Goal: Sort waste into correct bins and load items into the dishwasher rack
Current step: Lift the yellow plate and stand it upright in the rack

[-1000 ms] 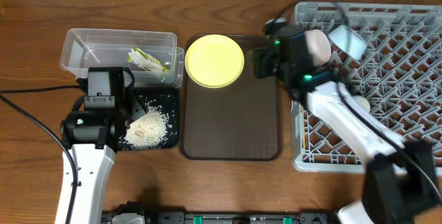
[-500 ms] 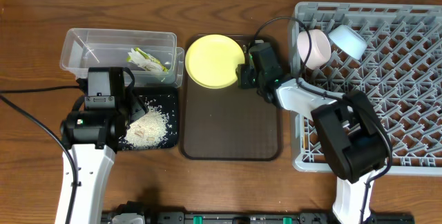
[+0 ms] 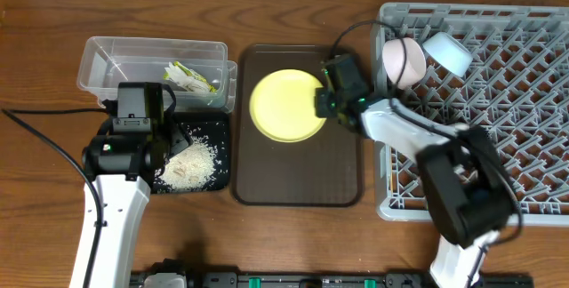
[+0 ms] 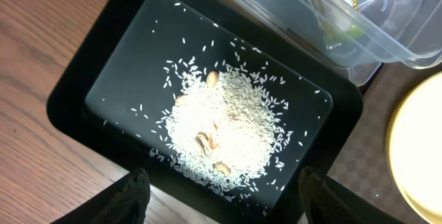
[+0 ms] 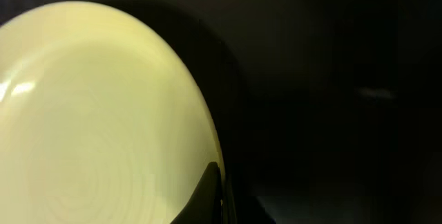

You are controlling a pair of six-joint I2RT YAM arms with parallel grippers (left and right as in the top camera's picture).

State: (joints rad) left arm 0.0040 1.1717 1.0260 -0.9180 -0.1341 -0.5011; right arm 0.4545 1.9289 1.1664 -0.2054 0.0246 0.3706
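Note:
The round yellow plate (image 3: 283, 108) lies on the brown serving tray (image 3: 298, 177), and my right gripper (image 3: 322, 103) is shut on its right rim. In the right wrist view the plate (image 5: 97, 113) fills the left side, with the gripper (image 5: 219, 186) pinching its edge. My left gripper (image 3: 164, 146) hangs open over the black tray (image 3: 222, 177) of white rice scraps (image 3: 188, 165). From the left wrist, the gripper (image 4: 224, 182) straddles the near edge of the black tray (image 4: 76, 106) below the rice (image 4: 228, 127). The yellow-green wrapper (image 3: 189, 78) lies in the clear tub (image 3: 107, 57).
The grey dishwasher rack (image 3: 498, 146) fills the right side. A pink-white bowl (image 3: 402, 61) and a light blue bowl (image 3: 447, 52) stand in its back left corner. The clear tub (image 4: 373, 30) overlaps the black tray's far edge.
My right gripper came down to the plate and shut on its right rim. The plate has slid from the brown tray's back left corner toward its middle. The left arm stayed put.

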